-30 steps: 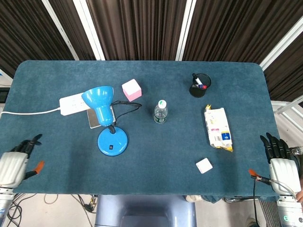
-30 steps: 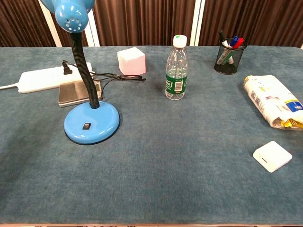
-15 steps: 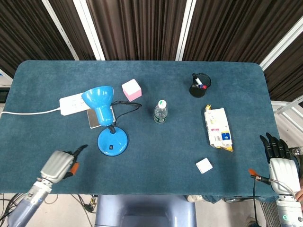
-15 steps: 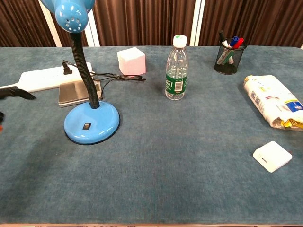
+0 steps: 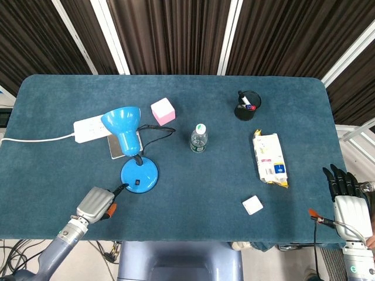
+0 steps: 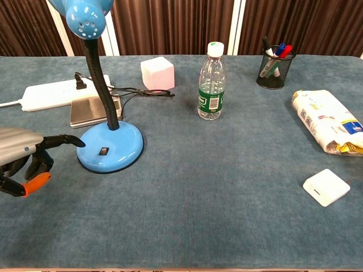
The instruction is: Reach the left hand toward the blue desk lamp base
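Note:
The blue desk lamp stands left of centre; its round base (image 5: 139, 175) (image 6: 110, 147) carries a small black switch (image 6: 102, 151), and the shade (image 5: 121, 124) hangs above on a black gooseneck. My left hand (image 5: 99, 202) (image 6: 28, 156) lies just left of the base and holds nothing. One finger (image 6: 68, 139) points straight out, its tip at the base's left rim; I cannot tell if it touches. The other fingers are curled under. My right hand (image 5: 345, 196) stays at the table's right front corner with fingers spread, and only the head view shows it.
Behind the lamp lie a white power strip (image 5: 91, 129) (image 6: 48, 96), a flat silver box (image 6: 91, 110) and a pink cube (image 5: 163, 111). A water bottle (image 5: 198, 138) (image 6: 211, 85) stands mid-table. A pen cup (image 5: 248, 105), a snack bag (image 5: 269, 158) and a small white box (image 5: 253, 205) sit to the right.
My left hand has moved in from the left front edge rightward to the lamp base, with one finger now pointing at the rim. The right hand has not moved.

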### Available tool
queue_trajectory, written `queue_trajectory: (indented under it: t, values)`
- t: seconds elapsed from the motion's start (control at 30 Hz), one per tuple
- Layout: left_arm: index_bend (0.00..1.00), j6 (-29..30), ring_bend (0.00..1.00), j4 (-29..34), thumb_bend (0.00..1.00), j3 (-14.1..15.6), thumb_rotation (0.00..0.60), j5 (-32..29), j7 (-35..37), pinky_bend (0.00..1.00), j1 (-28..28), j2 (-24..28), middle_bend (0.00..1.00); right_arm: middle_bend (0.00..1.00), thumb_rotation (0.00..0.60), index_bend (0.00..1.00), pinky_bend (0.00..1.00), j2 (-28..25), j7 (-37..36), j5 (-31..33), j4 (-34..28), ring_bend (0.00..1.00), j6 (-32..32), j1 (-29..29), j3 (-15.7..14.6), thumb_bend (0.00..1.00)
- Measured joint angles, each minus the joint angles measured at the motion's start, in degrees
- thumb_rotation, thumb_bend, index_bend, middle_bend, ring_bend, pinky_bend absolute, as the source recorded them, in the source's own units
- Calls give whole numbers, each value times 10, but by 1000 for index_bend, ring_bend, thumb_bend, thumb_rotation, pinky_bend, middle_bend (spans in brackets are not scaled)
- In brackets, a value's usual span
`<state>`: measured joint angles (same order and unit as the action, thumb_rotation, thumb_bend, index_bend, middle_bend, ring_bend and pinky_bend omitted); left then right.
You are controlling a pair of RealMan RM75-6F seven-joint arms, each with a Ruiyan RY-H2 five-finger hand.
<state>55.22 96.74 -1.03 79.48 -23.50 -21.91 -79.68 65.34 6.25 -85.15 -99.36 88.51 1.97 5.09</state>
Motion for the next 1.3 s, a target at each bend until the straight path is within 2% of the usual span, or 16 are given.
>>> queue_trajectory:
  t: [0.57,1.3]
  values:
    - [114,-12,571,-12,567,-15,600,-60,-44,672,-34,-31,659,18,600,7,0,1,2,4,-1,38,-1,0,1,110]
    - [114,-21,571,-22,565,-4,600,-103,-73,672,-57,-53,650,18,600,7,0,-4,0,12,-7,37,-4,-1,3,110]
